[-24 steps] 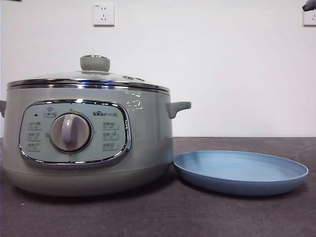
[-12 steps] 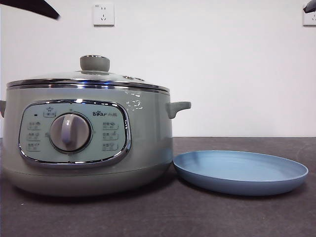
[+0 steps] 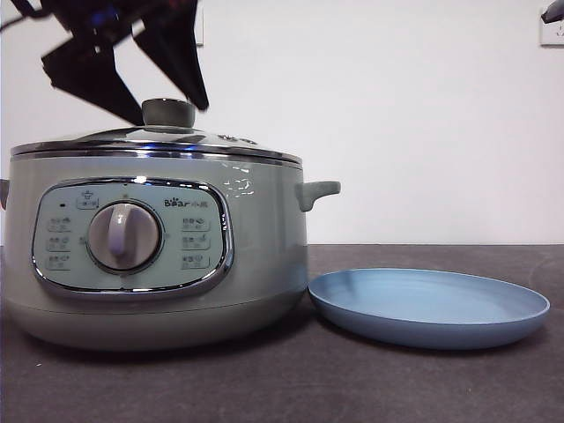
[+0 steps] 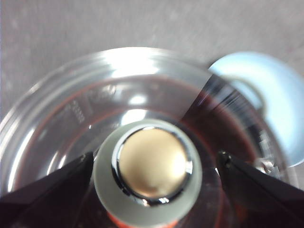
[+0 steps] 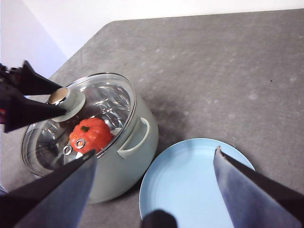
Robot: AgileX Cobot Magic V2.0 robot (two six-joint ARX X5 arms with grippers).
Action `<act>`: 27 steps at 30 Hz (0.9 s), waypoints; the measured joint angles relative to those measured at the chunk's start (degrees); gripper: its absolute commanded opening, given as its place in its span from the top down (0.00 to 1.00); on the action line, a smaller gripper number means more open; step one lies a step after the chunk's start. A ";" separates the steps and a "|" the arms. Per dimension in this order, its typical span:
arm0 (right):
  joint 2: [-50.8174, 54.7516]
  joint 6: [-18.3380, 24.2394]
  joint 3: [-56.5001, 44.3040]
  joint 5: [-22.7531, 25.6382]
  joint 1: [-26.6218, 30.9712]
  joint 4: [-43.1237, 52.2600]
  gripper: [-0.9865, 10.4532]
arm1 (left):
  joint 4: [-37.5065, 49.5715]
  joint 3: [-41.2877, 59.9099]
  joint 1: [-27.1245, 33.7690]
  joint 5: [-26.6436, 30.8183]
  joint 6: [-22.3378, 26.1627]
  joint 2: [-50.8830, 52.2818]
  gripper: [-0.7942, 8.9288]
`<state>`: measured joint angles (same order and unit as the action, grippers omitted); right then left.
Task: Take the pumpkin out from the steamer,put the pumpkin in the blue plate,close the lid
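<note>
The sage-green steamer [image 3: 159, 264] stands at the left with its glass lid [image 3: 159, 141] on. My left gripper [image 3: 166, 104] is open, its jaws on either side of the lid's green knob [image 3: 169, 113], apart from it. The left wrist view shows the knob [image 4: 151, 168] between my open left gripper [image 4: 154, 158]. The right wrist view shows the orange pumpkin [image 5: 92, 134] inside the steamer [image 5: 128, 161] under the lid [image 5: 111, 97]. The blue plate [image 3: 429, 304] lies empty right of the steamer. My right gripper [image 5: 155, 152] is open, high above the plate [image 5: 190, 185].
The dark grey table [image 3: 282, 388] reaches to a white wall with a socket [image 3: 553, 33] at the top right. The right arm shows only as a black tip [image 3: 553, 11] in the top right corner. The steamer's side handle [image 3: 317, 191] points toward the plate.
My left gripper has come down from the top left corner to the lid's knob. The steamer, lid and plate have not moved.
</note>
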<state>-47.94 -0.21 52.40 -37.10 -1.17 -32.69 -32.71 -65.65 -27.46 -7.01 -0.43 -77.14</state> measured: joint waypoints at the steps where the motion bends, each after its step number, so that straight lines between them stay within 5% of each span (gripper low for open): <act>1: 0.00 0.02 0.00 0.00 0.00 0.00 0.56 | 0.04 0.00 -0.07 0.04 0.02 -0.50 0.47; 6: 0.00 0.00 0.00 0.00 0.00 -0.02 0.56 | 1.07 0.00 -0.46 0.28 0.24 -1.03 0.50; 12: 0.00 0.00 0.00 0.00 0.00 -0.02 0.56 | 1.46 -0.04 -0.59 0.44 0.42 -1.03 0.94; 27: -1.22 0.00 0.00 -0.02 0.00 -0.07 0.56 | 1.27 0.13 -0.83 2.01 1.42 0.04 0.93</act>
<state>-49.17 -0.21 52.40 -37.12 -1.17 -32.75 -31.44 -65.52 -28.29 -4.99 0.99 -77.10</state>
